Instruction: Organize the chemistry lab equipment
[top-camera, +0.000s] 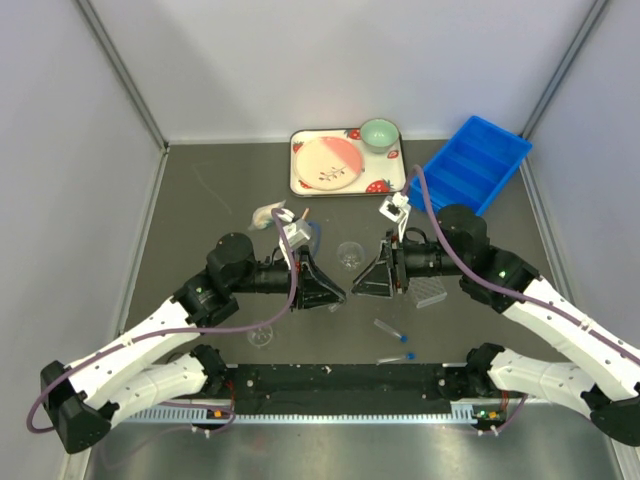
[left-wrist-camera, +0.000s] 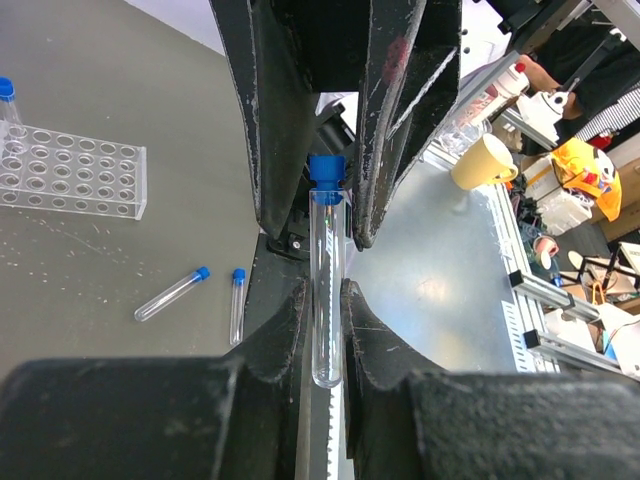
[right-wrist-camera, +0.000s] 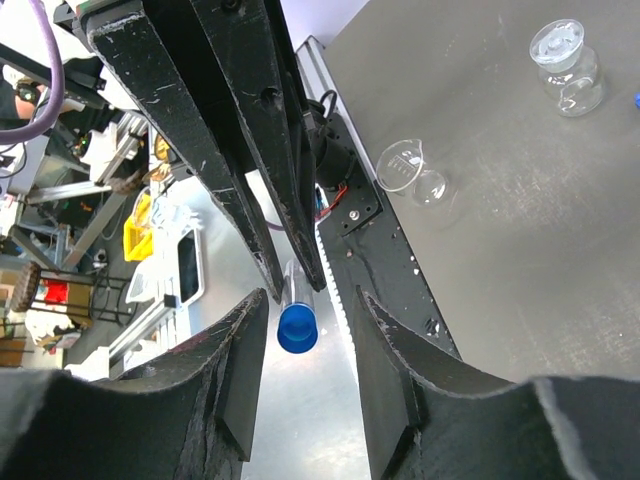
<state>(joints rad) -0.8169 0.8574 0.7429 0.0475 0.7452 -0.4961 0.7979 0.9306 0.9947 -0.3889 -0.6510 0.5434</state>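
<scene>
Over the table's middle my two grippers meet tip to tip. The left gripper (top-camera: 337, 296) (left-wrist-camera: 322, 288) is shut on a thin clear blue-capped tube (left-wrist-camera: 327, 240), which it grips near the rounded bottom. The tube's blue cap (right-wrist-camera: 298, 328) points into my right gripper (top-camera: 359, 288) (right-wrist-camera: 308, 300). That gripper is open, with a jaw on either side of the cap and a gap to each. The clear tube rack (top-camera: 430, 293) (left-wrist-camera: 70, 170) lies under the right arm. Two loose tubes (top-camera: 387, 327) (left-wrist-camera: 172, 294) lie near the front edge. Small glass beakers (top-camera: 348, 254) (right-wrist-camera: 410, 172) stand on the table.
A strawberry-print tray (top-camera: 300, 170) with a pink plate and a green bowl sits at the back. A blue bin (top-camera: 470, 165) lies at the back right. Another beaker (top-camera: 262, 335) stands by the left arm, and a lidded glass jar (right-wrist-camera: 567, 68) is in the right wrist view.
</scene>
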